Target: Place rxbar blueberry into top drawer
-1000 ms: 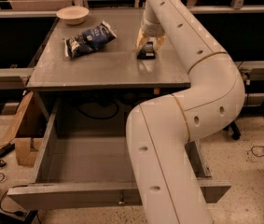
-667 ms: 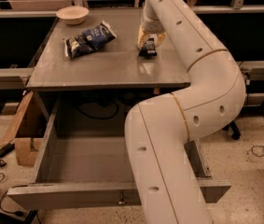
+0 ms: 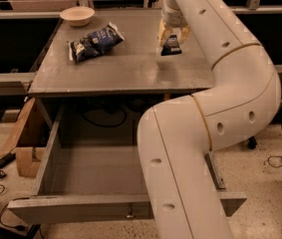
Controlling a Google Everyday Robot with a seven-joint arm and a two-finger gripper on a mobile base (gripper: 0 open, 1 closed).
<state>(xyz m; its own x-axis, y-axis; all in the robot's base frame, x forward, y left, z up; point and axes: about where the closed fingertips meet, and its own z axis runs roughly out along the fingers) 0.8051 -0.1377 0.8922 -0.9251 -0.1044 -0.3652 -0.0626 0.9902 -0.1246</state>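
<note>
The drawer (image 3: 80,205) stands pulled out wide below the desk (image 3: 120,68), its knob (image 3: 129,214) on the near front panel, and what shows of its inside holds nothing. So the opening is done, and so, it seems, is the pickup. The gripper (image 3: 172,38) is over the far right part of the desk, and its pale fingers (image 3: 162,33) sit on either side of the bar (image 3: 171,47), clamped on its upper end. The dark wrapper hangs down from between them. A faint shadow lies on the desk just below and nearer than the fingers, which suggests the bar is off the surface, though I cannot be sure it is fully clear.

What is left is the larger share: carrying the bar back toward the near edge, down past the desk's rim, over the drawer's open space and letting go there. The drawer lies well below and nearer than the fingers.

The arm (image 3: 230,83) rises from the lower middle of the view, bends sharply at an elbow to the right of the desk, and reaches up and back so that the wrist points down over the bar. Its lower link crosses in front of the drawer's right half and hides that part.

To the left of the fingers lies a bag (image 3: 94,41), and farther left and back a bowl (image 3: 77,15), both apart from the gripper.
</note>
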